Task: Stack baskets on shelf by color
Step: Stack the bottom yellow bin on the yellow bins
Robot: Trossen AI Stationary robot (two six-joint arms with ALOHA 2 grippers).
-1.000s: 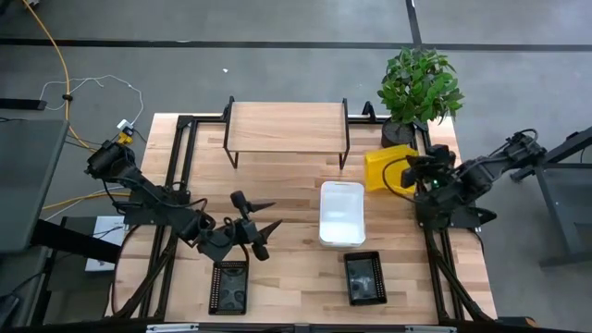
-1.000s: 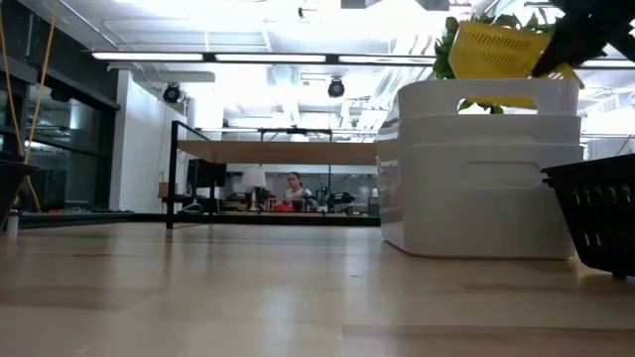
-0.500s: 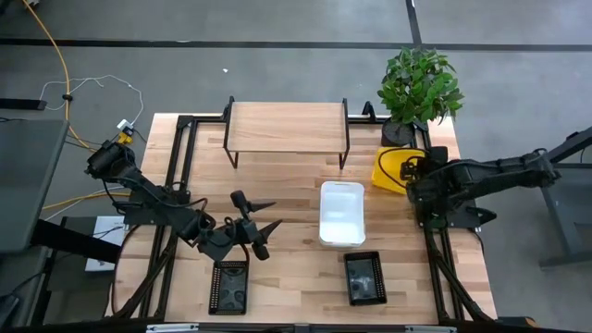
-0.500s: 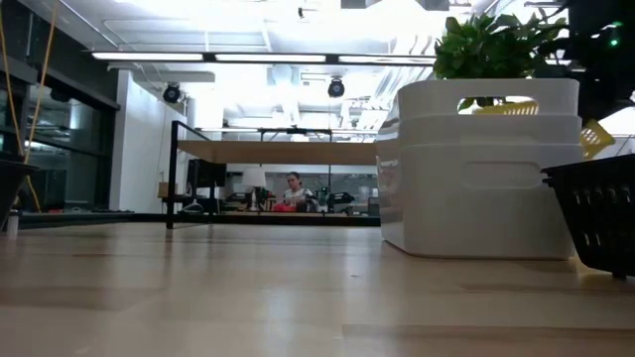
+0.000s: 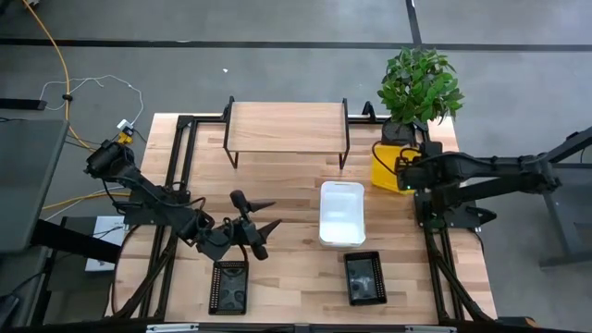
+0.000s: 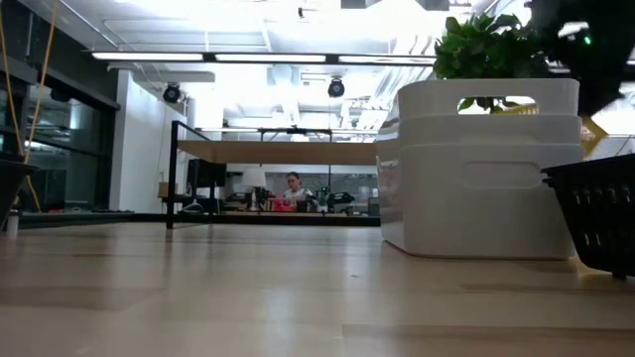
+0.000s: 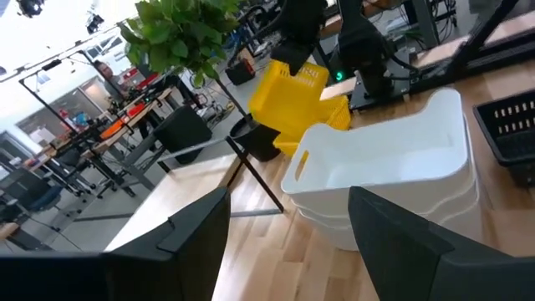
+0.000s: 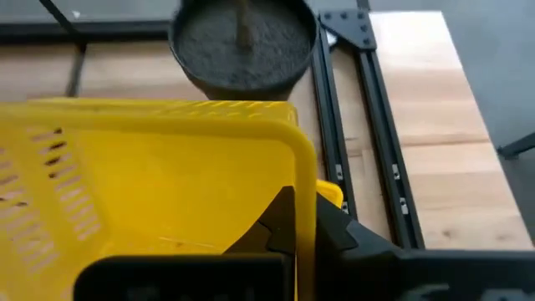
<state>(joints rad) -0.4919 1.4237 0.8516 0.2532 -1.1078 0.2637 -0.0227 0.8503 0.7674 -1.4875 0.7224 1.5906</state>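
Note:
A yellow grid-walled basket (image 5: 388,166) sits tilted by the table's right edge, in front of the potted plant, with my right gripper (image 5: 403,169) shut on its wall. In the left wrist view, more yellow plastic (image 7: 333,113) shows under the basket (image 7: 284,92). Three nested white baskets (image 5: 341,213) stand on the table's middle. Two black baskets (image 5: 229,287) (image 5: 364,277) stand by the near edge. The shelf (image 5: 287,128) stands at the far side. My left gripper (image 5: 274,215) hovers open left of the white baskets. My right gripper holds the yellow basket by the top rim of one wall (image 8: 303,180), near a corner. One finger (image 8: 280,219) is inside the basket and the other (image 8: 338,227) is outside. It comes down on the rim from above (image 7: 292,52). The basket hangs tilted; whether its lower end rests on anything, I cannot tell.
A potted plant (image 5: 418,88) stands at the far right corner, just behind the yellow basket. Black frame rails (image 5: 180,176) run along the table's left and right sides. Bare wood lies between the shelf and the white baskets.
My right arm has come down. The yellow basket, which stood high above the white baskets in the low view, has sunk behind them and now shows its open top in the high view.

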